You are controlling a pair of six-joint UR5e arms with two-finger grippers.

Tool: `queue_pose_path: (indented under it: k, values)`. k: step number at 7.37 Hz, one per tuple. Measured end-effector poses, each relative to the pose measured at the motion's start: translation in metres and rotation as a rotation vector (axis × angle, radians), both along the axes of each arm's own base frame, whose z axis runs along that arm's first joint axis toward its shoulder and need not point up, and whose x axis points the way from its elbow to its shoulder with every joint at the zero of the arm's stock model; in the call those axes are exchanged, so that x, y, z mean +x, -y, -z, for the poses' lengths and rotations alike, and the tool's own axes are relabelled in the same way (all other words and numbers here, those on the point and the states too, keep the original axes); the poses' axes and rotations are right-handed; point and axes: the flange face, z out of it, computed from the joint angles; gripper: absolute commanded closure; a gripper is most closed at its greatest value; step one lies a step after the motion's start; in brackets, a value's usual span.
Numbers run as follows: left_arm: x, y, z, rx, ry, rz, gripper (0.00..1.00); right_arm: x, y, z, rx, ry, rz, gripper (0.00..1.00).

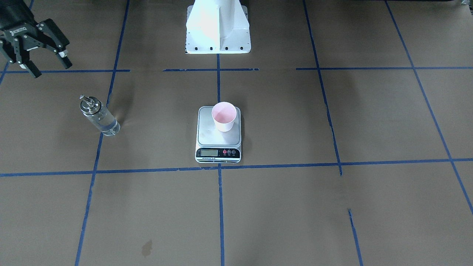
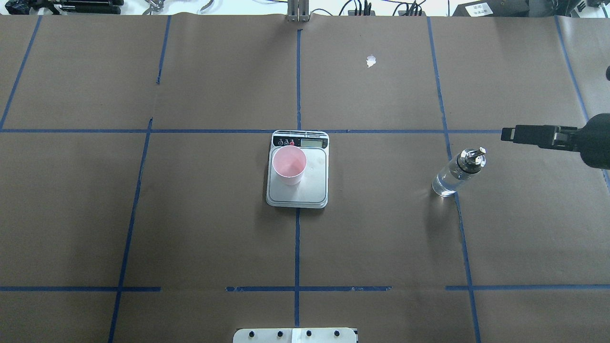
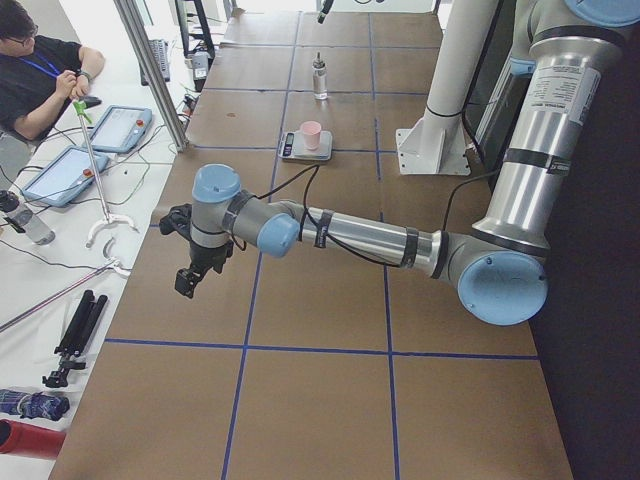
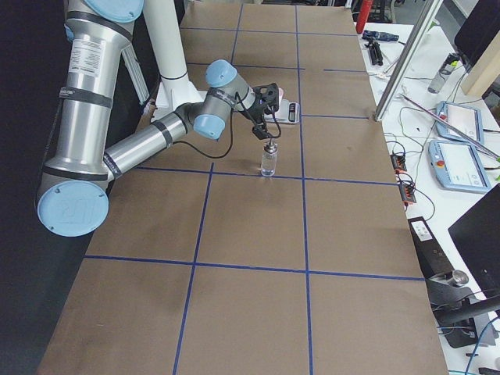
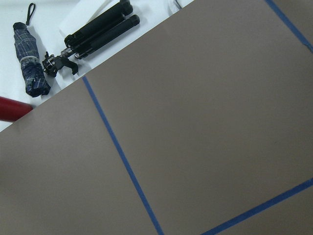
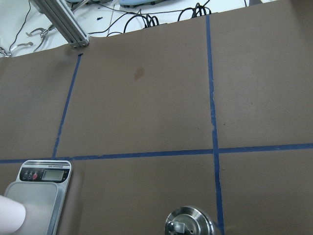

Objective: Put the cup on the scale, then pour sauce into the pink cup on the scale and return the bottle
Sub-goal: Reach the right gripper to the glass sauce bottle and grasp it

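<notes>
The pink cup point(image 1: 224, 116) stands upright on the back part of the scale point(image 1: 218, 142) at the table's centre; both also show in the overhead view, cup point(image 2: 289, 164) and scale point(image 2: 310, 190). The glass bottle point(image 1: 99, 116) with clear sauce point(image 1: 108, 126) stands upright on the table on my right side point(image 2: 458, 173). My right gripper point(image 1: 51, 70) is open and empty, above and behind the bottle, apart from it. The right wrist view shows the bottle's metal top point(image 6: 188, 223) just below. My left gripper point(image 3: 190, 280) hangs over the table's left end; I cannot tell its state.
The white robot base point(image 1: 218, 27) stands behind the scale. A small stain point(image 1: 146, 248) marks the brown paper. An operator point(image 3: 40, 70) sits beyond the edge opposite the base. A tripod point(image 5: 98, 29) and umbrella point(image 5: 32, 63) lie off the table's edge opposite the base.
</notes>
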Motion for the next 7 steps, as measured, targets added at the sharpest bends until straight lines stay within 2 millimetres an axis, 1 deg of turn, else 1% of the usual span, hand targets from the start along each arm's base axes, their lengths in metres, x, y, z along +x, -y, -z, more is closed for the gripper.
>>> queue_pose_path:
  k: [1,2,3,4,5,6,7]
  values:
    - [-0.001,-0.001,-0.002,0.002,-0.001,0.001,0.00,-0.032,-0.017,0.004,0.028,-0.053,-0.048,0.00]
    - [-0.001,-0.002,-0.003,0.002,-0.002,0.003,0.00,-0.063,-0.035,0.003,0.084,-0.110,-0.095,0.00]
    - [-0.001,-0.002,-0.003,0.001,-0.002,0.003,0.00,-0.086,-0.051,-0.005,0.129,-0.157,-0.130,0.00]
    - [-0.001,-0.001,-0.003,0.001,-0.003,0.005,0.00,-0.108,-0.063,-0.021,0.159,-0.200,-0.175,0.00]
    - [0.000,-0.001,-0.002,0.001,-0.003,0.005,0.00,-0.131,-0.073,-0.042,0.195,-0.233,-0.231,0.00]
    - [0.000,0.000,0.000,0.003,-0.004,0.005,0.00,-0.148,-0.077,-0.066,0.229,-0.242,-0.275,0.00]
    - [0.000,0.000,0.000,0.004,-0.004,0.005,0.00,-0.161,-0.079,-0.091,0.255,-0.234,-0.308,0.00]
